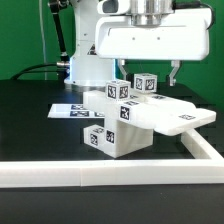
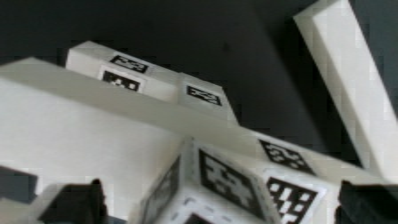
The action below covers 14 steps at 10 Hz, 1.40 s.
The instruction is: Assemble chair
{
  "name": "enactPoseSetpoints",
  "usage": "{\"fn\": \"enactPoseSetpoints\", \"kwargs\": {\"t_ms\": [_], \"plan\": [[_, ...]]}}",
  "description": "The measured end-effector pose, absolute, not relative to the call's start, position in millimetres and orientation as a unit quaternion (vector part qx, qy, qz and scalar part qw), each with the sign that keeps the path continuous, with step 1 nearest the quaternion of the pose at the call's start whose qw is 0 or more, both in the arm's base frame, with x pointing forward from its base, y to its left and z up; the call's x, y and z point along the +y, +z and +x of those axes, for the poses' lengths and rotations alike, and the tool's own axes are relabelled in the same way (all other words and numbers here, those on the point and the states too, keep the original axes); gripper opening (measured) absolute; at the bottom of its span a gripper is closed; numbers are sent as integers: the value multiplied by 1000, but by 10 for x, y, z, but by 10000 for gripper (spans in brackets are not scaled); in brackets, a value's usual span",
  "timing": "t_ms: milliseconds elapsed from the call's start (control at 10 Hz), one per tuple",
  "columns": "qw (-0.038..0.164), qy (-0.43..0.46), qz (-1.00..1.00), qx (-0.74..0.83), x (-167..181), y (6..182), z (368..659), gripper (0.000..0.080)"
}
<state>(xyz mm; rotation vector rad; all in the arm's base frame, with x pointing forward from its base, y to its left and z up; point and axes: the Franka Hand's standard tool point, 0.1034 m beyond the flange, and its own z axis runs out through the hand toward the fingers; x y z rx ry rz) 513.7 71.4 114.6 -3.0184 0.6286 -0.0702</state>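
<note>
The chair (image 1: 125, 125) is a cluster of white tagged blocks and slabs joined in the middle of the black table, with a flat slab (image 1: 185, 118) sticking out toward the exterior view's right. A tagged cube-shaped end (image 1: 146, 83) rises at its top. My gripper (image 1: 147, 74) hangs just above it, open, one finger on each side of that end and apart from it. In the wrist view the tagged block (image 2: 240, 185) sits between my dark fingers (image 2: 75, 200) with gaps on both sides. My gripper (image 2: 222, 205) holds nothing. A broad slab (image 2: 89, 110) lies beyond.
The marker board (image 1: 68, 110) lies flat behind the chair on the exterior view's left. A long white border rail (image 1: 110, 176) runs along the table's front and turns up the right side; it also shows in the wrist view (image 2: 342, 70). The robot base stands behind.
</note>
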Motion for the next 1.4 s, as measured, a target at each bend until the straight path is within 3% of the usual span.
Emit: {"fn": "enactPoseSetpoints", "kwargs": {"t_ms": [900,1100,1200,1300,1400], "plan": [[14,-35,-994,-103,623,1123,5131,648],[13,-35,-994,-102,622,1122,5130,390],[14,-35,-994,-98,622,1121,5130,390],[14,-34,-995,-89,621,1119,5129,276],[14,-34,-995,-88,621,1119,5129,276]]}}
